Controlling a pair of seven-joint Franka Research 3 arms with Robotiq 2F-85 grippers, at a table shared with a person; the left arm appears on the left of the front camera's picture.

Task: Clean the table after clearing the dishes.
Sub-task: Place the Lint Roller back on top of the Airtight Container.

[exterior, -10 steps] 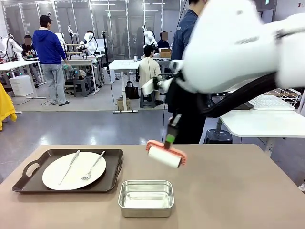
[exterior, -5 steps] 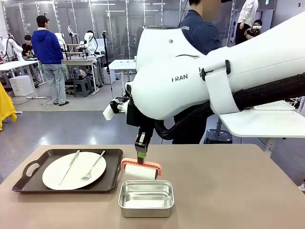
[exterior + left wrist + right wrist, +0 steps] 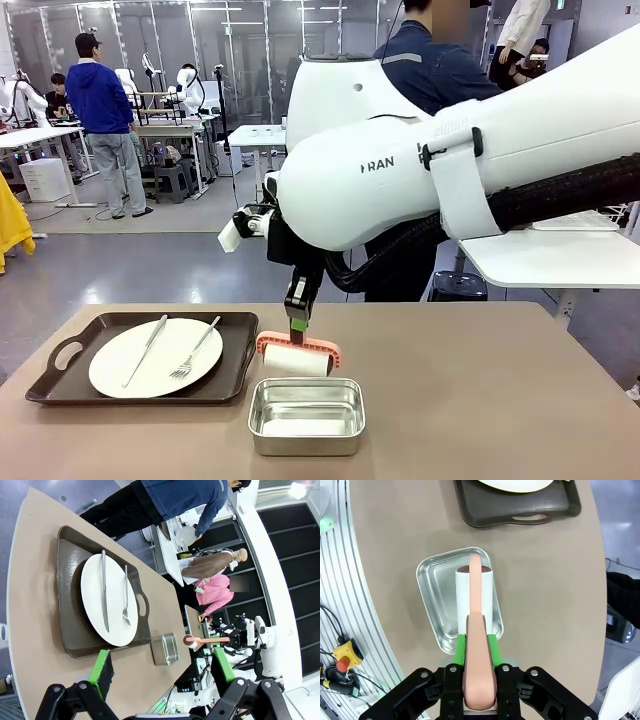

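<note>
On the brown table (image 3: 480,400), a white plate (image 3: 155,357) with a knife and fork lies on a dark handled tray (image 3: 60,352) at the left. My right gripper (image 3: 297,305) is shut on the pink handle of a lint roller (image 3: 297,357). The white roll hangs low over the far part of a steel pan (image 3: 306,415). From the right wrist, the right gripper (image 3: 480,647) clamps the lint roller (image 3: 475,595) above the steel pan (image 3: 432,590). My left gripper (image 3: 162,672) is open and holds nothing, off to the side of the plate (image 3: 107,600) and tray (image 3: 65,580).
A person in a dark blue top (image 3: 430,70) stands at the table's far edge. My big white right arm (image 3: 450,160) spans the middle and right of the front view. A white-topped table (image 3: 550,255) stands behind on the right.
My right arm swung left and lowered the roller from mid-table to just over the pan's far side. In the last half second it barely moved. The plate and tray stayed put.
</note>
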